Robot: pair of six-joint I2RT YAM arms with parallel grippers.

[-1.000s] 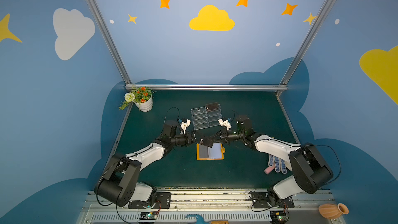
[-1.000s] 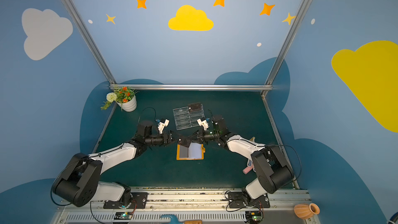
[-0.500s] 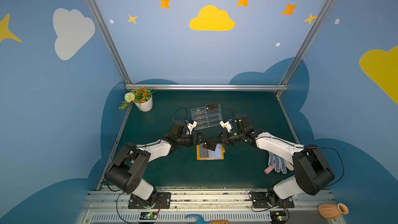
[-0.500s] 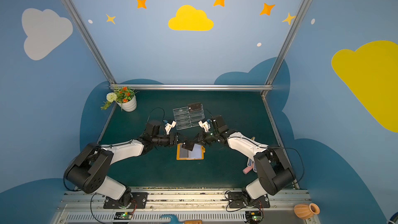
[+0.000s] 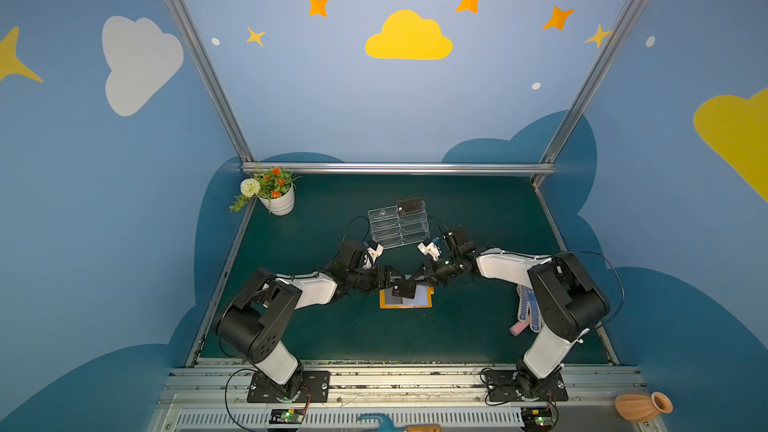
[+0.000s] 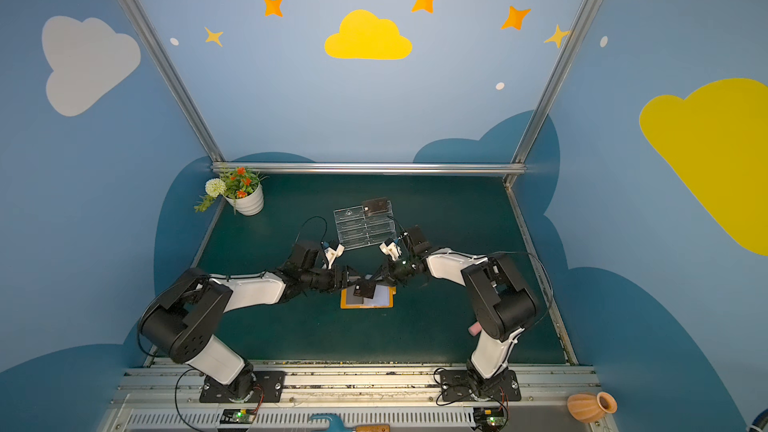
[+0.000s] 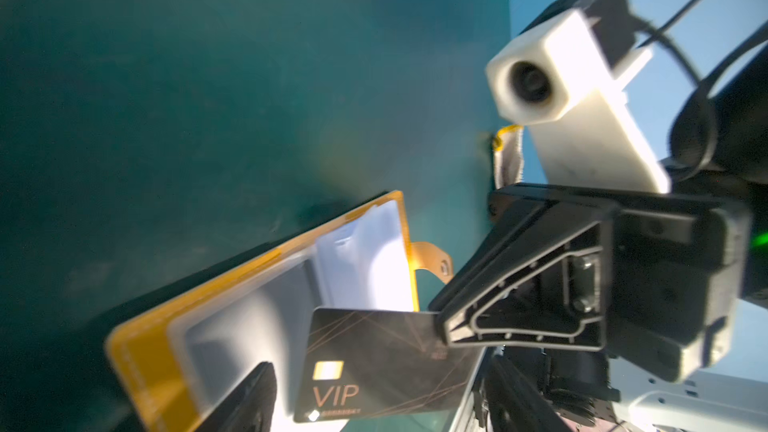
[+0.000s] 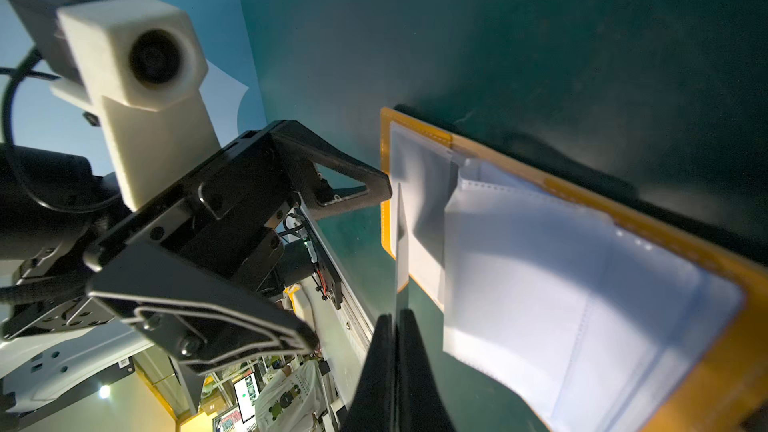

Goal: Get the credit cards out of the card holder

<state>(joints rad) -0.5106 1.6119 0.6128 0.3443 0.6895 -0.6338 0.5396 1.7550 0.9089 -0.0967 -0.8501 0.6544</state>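
The orange card holder lies open on the green mat, its clear sleeves facing up. Just above it, my right gripper is shut on the corner of a dark "VIP" credit card. The card shows edge-on in the right wrist view. My left gripper is open, one finger on each side of the card's free end. A second dark credit card sits on top of the clear stand.
A clear acrylic tiered stand stands behind the grippers. A white flower pot is at the back left corner. A dotted glove and a pink item lie by the right arm. The holder's snap tab points towards the right gripper.
My left gripper has moved right, up to the card, and its open fingers now flank it. The right gripper has kept its hold and lowered the card slightly over the holder.
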